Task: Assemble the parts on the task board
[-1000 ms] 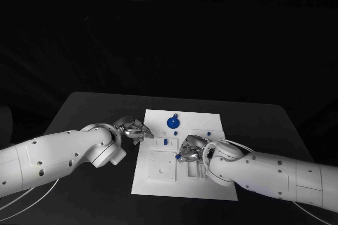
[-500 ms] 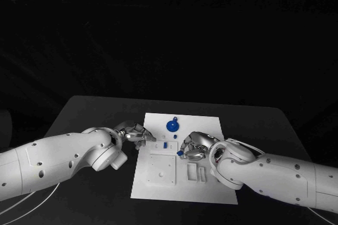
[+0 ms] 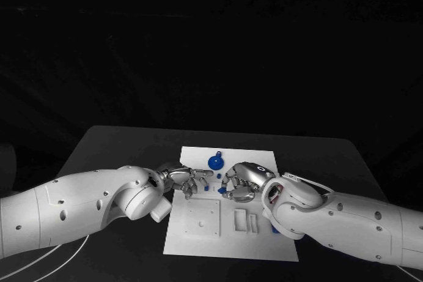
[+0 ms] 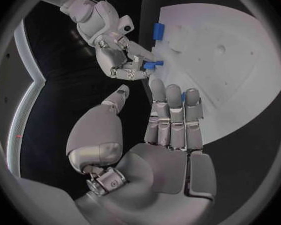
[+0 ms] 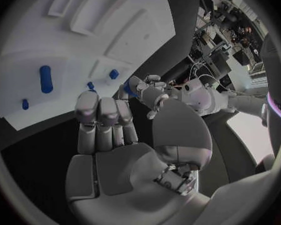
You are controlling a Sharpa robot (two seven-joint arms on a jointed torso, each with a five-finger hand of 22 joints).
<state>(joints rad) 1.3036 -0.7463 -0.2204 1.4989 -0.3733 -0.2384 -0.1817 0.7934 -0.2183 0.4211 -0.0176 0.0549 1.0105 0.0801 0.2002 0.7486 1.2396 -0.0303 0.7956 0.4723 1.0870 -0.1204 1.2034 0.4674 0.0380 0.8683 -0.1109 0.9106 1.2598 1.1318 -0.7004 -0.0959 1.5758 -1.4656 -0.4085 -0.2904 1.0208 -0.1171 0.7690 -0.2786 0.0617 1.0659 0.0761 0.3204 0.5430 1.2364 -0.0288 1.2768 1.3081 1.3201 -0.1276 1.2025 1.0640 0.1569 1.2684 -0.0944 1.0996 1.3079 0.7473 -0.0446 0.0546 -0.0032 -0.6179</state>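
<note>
The white task board (image 3: 227,240) lies in the middle of the black table. My right hand (image 3: 239,180) is over the board's middle and pinches a small blue part (image 4: 152,64) at its fingertips. My left hand (image 3: 186,178) is over the board's left side, close to the right hand, with its fingers (image 4: 172,116) straight and the thumb apart, holding nothing. A round blue part (image 3: 214,162) sits near the board's far edge. In the right wrist view a long blue part (image 5: 46,79) and a small blue part (image 5: 25,104) lie on the board (image 5: 28,45).
Nearer me the board has a square raised plate (image 3: 201,218) and two narrow slots (image 3: 246,220). Another blue part (image 4: 158,30) stands on the board (image 4: 240,60). Bare black table (image 3: 115,141) surrounds the board on all sides.
My left hand has come in from the board's left edge onto the board. My right hand has carried the small blue part away from the slots toward the board's middle; the hands now nearly meet.
</note>
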